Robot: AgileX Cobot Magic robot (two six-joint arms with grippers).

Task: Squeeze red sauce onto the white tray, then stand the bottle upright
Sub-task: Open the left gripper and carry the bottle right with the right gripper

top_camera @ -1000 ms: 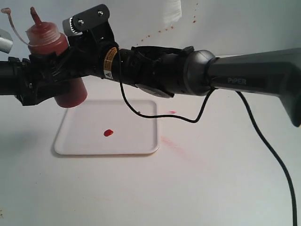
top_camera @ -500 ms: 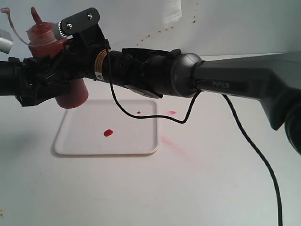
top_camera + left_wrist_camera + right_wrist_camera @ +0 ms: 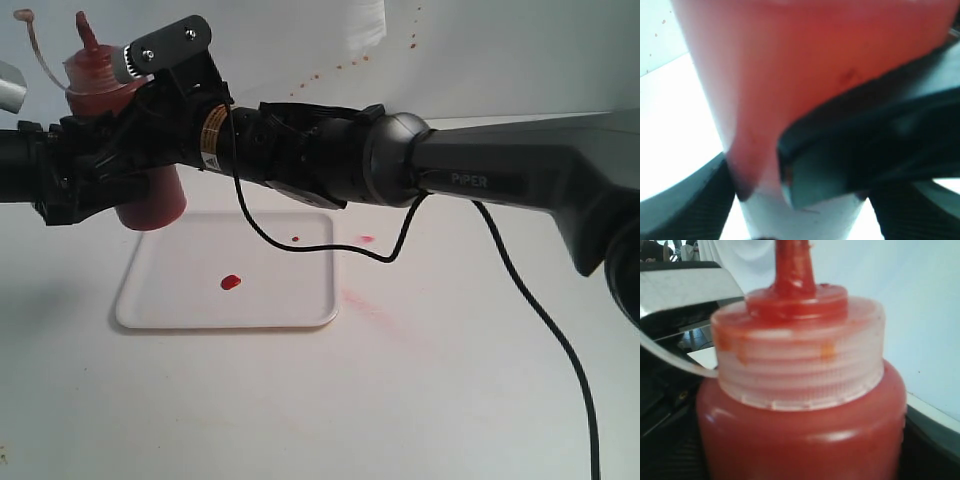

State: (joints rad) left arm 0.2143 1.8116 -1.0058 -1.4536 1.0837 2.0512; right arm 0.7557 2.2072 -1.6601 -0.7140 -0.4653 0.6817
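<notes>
The bottle (image 3: 155, 205), orange-red and translucent, hangs nearly upright in the air above the far left corner of the white tray (image 3: 270, 298). Its nozzle points up and the tethered cap (image 3: 22, 15) dangles on its strap. My left gripper (image 3: 120, 185) comes in from the left, shut on the bottle's body. Reaching across from the right, my right gripper (image 3: 130, 125) is shut on it just below the cap. One blob of red sauce (image 3: 230, 282) lies on the tray, a tiny drop (image 3: 295, 238) near the far rim. The bottle (image 3: 790, 60) fills the left wrist view between textured fingers (image 3: 685, 210); its ribbed cap and the bottle (image 3: 800, 430) fill the right wrist view.
Faint pink smears (image 3: 365, 305) mark the table to the right of the tray. Red specks (image 3: 340, 65) dot the white backdrop. A black cable (image 3: 540, 300) loops down from the right arm (image 3: 500, 180), which spans the scene above the tray.
The right arm slid left along the bottle. The bottle tipped slightly, so its nozzle now stands straighter. The sauce on the tray is unchanged.
</notes>
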